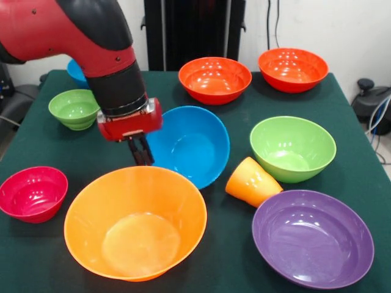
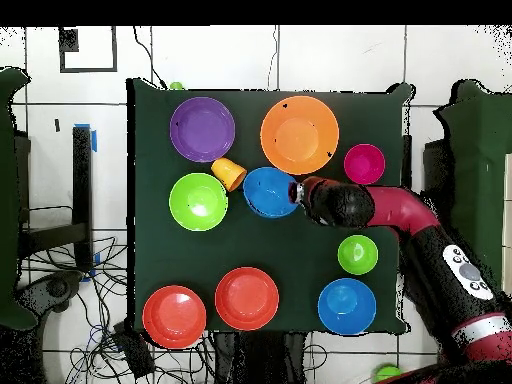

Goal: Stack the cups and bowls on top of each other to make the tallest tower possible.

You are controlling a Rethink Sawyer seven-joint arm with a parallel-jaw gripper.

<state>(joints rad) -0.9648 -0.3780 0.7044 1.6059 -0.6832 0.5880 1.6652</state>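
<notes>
My gripper [image 1: 142, 152] is at the left rim of a blue bowl [image 1: 192, 143] in the middle of the table, and its fingers are closed on that rim. The bowl looks tipped toward the camera. In the overhead view the gripper [image 2: 296, 192] is at the bowl's [image 2: 268, 192] right rim. An orange cup [image 1: 252, 182] lies on its side just right of the blue bowl. A large orange bowl [image 1: 134, 223] stands in front of the gripper, touching or overlapping the blue bowl's near edge. A large purple bowl [image 1: 313, 238] is at the front right.
A large green bowl [image 1: 292, 148] stands right of the cup. Two red-orange bowls [image 1: 214, 80] [image 1: 292, 69] are at the back. A small green bowl [image 1: 74, 109] and a second blue bowl [image 1: 76, 72] are at the back left, and a crimson bowl [image 1: 33, 193] is at the front left.
</notes>
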